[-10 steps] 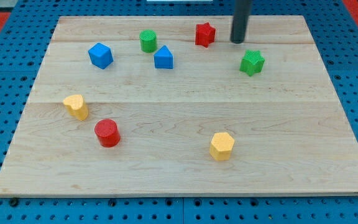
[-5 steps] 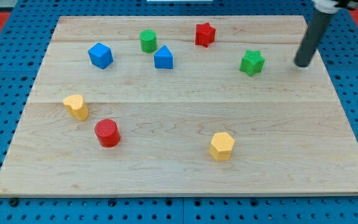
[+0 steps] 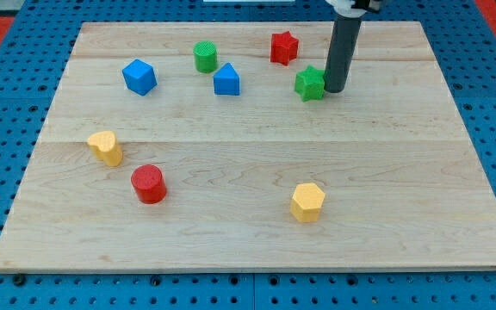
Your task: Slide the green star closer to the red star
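Near the view's top, right of centre on the pale wooden board [image 3: 257, 172], the dark rod's tip [image 3: 334, 89] is pressing against the right side of the small green star block [image 3: 311, 83]. There is no pincer on this arm, only the rod. The green star is sitting just below and to the right of the red star block [image 3: 283, 47], near it but not touching. Farther left, a blue block [image 3: 226, 80] and a green cylinder [image 3: 205, 57] are standing close together.

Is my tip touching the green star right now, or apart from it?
Touching, apparently: my tip sits flush against the green star's right side, no wood visible between them.
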Controlling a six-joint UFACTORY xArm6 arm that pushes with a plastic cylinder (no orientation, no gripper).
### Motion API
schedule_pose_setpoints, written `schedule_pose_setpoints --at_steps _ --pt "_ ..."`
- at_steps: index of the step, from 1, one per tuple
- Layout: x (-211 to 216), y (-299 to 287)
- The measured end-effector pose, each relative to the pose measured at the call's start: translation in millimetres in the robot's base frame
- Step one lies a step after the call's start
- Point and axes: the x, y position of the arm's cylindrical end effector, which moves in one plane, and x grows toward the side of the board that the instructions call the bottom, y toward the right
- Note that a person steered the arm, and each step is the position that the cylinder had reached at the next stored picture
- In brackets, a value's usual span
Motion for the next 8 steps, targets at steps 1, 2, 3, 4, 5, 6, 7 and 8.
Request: schedule_pose_setpoints --at_steps 1,2,3,4,5,6,7,8 --pt "-3.1 12.9" --pt "35.0 39.7" --pt "68.3 29.5" --pt "48.5 26.1" --pt "28.6 -5.1" --pt "10.3 -5.1" --pt "3.8 -0.9" --pt "-29.6 1.6"
